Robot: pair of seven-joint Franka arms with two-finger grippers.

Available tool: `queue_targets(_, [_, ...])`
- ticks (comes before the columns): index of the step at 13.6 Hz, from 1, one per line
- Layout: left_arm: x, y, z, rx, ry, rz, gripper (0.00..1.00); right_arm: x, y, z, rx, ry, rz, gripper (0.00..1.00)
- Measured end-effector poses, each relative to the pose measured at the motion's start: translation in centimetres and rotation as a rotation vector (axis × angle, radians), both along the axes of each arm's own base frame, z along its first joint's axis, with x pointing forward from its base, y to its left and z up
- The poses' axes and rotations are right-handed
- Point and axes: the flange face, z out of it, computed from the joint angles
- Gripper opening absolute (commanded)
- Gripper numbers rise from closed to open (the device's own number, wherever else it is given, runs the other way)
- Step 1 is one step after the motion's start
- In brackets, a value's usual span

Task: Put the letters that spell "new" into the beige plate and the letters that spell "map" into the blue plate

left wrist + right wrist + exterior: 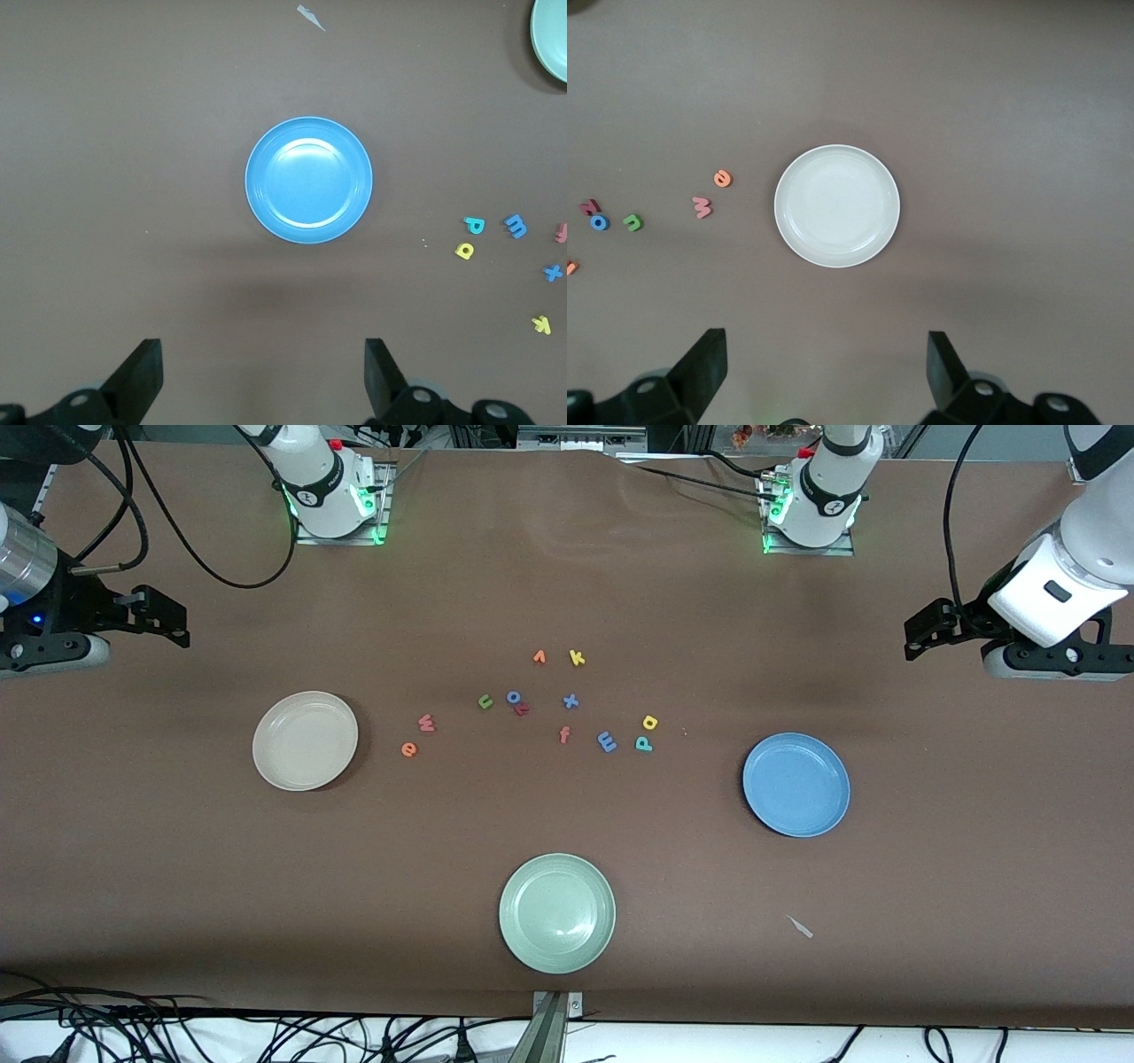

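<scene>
Your brown table (567,584) filled the front view, with three plates on it. The beige plate (305,740) sat left of centre in that frame, the blue plate (796,784) right of centre, and a pale green plate (556,912) low in the middle.

Your right gripper (164,615) hung at the frame's left edge, up and to the left of the beige plate, well apart from it, fingers spread wide and holding nothing. Your left gripper (926,633) hung at the right edge, up and to the right of the blue plate, also spread wide and empty.

Between the two plates lay the small foam letters. The orange e (408,749) and pinkish-red w (426,724) lay nearest the beige plate, with the green n (485,701) further toward centre. The blue m (607,741), teal p (644,744) and yellow a (649,722) lay closest to the blue plate.

Each wrist view showed you its own plate centred and bare inside, above two dark fingertips. The left wrist view cut the green plate at its upper right corner. A reddish letter (523,709) touching the blue o (514,697) was too small to read.
</scene>
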Motion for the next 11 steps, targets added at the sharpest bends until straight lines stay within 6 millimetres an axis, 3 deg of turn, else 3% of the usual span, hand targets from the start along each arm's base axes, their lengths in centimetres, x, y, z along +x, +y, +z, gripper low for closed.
queue_targets(11, [-0.01,-0.06,0.00,0.000,0.000,-0.001,1.00,-0.10,0.04,-0.29,-0.001,0.016,0.000,1.00])
